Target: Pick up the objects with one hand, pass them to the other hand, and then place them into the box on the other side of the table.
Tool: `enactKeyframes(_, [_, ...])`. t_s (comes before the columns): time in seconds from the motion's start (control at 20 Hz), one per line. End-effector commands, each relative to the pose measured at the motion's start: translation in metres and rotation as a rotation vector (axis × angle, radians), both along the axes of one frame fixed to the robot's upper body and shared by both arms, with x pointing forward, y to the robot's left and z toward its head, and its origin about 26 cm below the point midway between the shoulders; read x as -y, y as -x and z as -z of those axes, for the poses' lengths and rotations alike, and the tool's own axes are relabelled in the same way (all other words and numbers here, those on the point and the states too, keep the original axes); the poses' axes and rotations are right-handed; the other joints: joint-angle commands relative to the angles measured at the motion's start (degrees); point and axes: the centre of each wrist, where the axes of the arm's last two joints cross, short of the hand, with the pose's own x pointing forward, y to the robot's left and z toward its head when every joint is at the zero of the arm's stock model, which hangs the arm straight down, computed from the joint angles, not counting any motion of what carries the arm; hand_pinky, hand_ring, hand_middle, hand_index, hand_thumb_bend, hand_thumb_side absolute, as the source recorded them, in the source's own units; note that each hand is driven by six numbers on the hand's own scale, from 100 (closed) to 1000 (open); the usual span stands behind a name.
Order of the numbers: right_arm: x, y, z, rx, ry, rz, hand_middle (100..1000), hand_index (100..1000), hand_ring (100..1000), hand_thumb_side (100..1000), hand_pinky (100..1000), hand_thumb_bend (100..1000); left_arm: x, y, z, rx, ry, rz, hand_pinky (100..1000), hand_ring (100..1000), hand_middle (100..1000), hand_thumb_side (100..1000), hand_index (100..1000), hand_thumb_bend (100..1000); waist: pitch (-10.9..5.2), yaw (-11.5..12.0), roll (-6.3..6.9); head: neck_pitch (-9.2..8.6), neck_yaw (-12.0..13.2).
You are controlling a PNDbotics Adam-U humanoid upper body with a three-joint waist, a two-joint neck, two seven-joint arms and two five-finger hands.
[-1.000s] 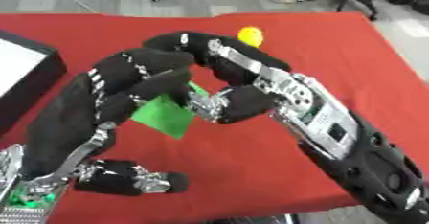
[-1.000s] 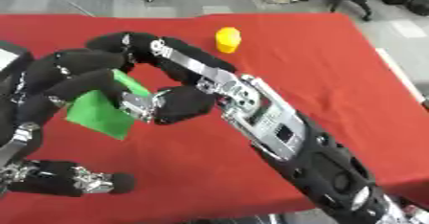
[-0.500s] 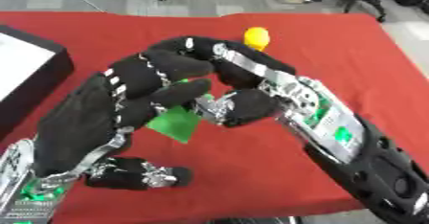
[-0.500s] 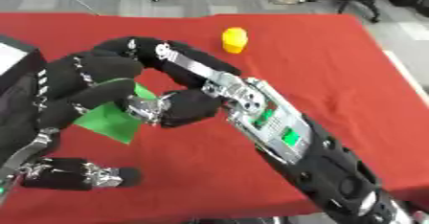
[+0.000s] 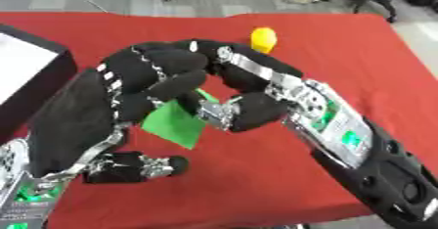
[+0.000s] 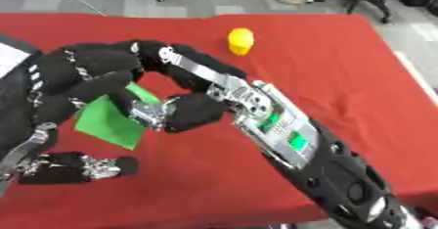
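**Red table, two hands at a green piece**

Red cloth [image 5: 342,42] covers the table, grey floor beyond its far edge. At centre both black hands meet over a flat green piece [image 5: 175,121]. The left hand [image 5: 128,88] stretches its open fingers out beside it from 9 o'clock; the right hand [image 6: 192,110] pinches it from 3 o'clock. A yellow object [image 5: 263,39] stands at 12 o'clock, a box [image 5: 38,83] at 9 o'clock. Since a second ago, the right hand remains clasped on the piece.
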Motion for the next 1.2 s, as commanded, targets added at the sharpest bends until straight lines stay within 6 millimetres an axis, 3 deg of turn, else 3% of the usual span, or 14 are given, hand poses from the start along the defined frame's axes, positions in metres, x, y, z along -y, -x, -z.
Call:
enactKeyframes(0.05, [0.0009, 0.0026, -0.0079, 0.027, -0.005, -0.011, 396, 885, 497, 470, 1000, 100, -0.0063, -0.0001, -0.0071, 0.066, -0.012, -0.041, 887, 839, 826, 100, 976, 888, -0.93, 0.0, 0.29, -0.16, 0.0])
enactKeyframes(0.55, [0.0011, 0.0024, -0.0083, 0.028, -0.006, -0.013, 393, 885, 496, 470, 1000, 100, -0.0074, 0.0009, -0.0029, 0.114, -0.116, -0.129, 917, 844, 774, 100, 965, 798, -0.91, -0.2, 0.52, -0.16, -0.3])
enactKeyframes(0.95, [0.0002, 0.0029, -0.0075, 0.027, 0.0, -0.024, 392, 885, 496, 470, 1000, 100, -0.0038, 0.0018, -0.0034, 0.103, -0.096, -0.123, 902, 826, 723, 100, 931, 679, -0.95, -0.2, 0.51, -0.16, -0.6])
enactKeyframes(1.2, [-0.0004, 0.0033, -0.0068, 0.028, 0.004, -0.032, 391, 883, 495, 470, 1000, 100, -0.0021, 0.0017, -0.0054, 0.089, -0.062, -0.121, 883, 800, 635, 100, 881, 582, -0.95, -0.2, 0.47, -0.16, -0.8])
